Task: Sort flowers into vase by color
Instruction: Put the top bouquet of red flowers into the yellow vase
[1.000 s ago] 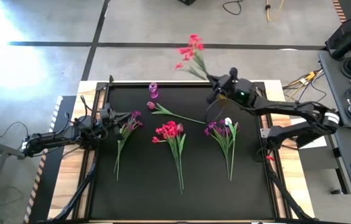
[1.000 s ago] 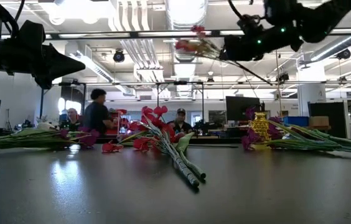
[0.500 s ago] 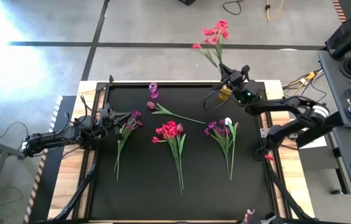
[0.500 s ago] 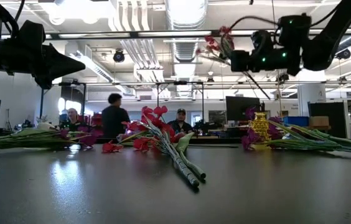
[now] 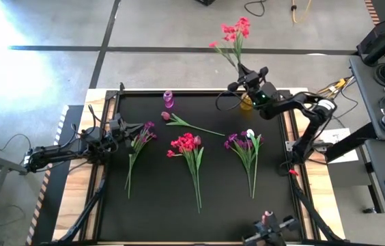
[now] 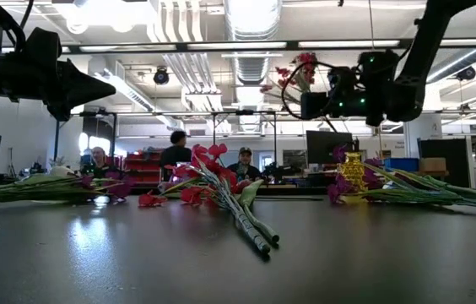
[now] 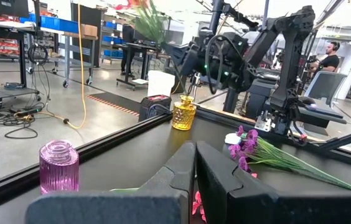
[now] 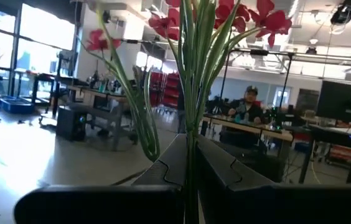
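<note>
While the right gripper (image 5: 241, 70) is clamped on the red bunch (image 5: 233, 33), held upright with the amber vase (image 5: 247, 103) just beneath it, the hidden stem tips may miss the narrow mouth and topple the vase.

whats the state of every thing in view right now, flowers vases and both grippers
right gripper: shut on red flower bunch, above the yellow vase
red flower bunch: held up, off the table
yellow vase: upright, no flowers in it
purple vase: upright, no flowers in it
left gripper: shut, holding nothing, at the table's left
purple bunch, single bud stem, red bunch, purple-white bunch: lying flat
</note>
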You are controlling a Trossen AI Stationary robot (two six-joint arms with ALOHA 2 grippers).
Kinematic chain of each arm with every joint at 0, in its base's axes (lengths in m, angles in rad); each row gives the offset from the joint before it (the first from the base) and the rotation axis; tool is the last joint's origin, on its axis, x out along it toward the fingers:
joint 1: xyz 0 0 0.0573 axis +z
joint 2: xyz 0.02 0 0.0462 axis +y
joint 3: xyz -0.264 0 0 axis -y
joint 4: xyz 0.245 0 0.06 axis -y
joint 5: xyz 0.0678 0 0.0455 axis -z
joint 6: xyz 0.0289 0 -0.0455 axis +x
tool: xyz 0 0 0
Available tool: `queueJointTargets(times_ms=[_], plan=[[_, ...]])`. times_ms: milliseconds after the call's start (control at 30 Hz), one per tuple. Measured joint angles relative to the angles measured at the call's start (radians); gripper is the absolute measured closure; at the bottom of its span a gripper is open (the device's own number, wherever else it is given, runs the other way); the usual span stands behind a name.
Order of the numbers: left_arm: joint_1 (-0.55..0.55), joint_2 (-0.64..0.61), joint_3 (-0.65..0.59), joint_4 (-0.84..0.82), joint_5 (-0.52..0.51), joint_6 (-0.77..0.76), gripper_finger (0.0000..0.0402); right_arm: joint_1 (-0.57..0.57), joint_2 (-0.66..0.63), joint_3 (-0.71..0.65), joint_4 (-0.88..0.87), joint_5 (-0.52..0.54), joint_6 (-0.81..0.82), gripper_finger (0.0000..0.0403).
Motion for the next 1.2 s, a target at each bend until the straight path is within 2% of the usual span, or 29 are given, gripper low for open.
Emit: queueJointTargets(times_ms=[333,533,667,1200], plan=[[0.000,0.000,0.000,0.000,0.000,0.000,0.0402,-0.003,0.034,0.005,0.041,0.008,-0.035,0.0386],[0.000,0.000,0.000,0.000,0.000,0.000,0.0402,-0.003,0.034,-0.030,0.046,0.010,0.001,0.0386],[0.000,0.000,0.000,0.000,0.000,0.000,0.0402,-0.002,0.033,-0.074,0.117,0.050,0.009,0.0390],[0.000,0.000,0.000,0.000,0.000,0.000,0.0402,0.003,-0.109,-0.191,0.115,0.061,-0.006,0.0393]])
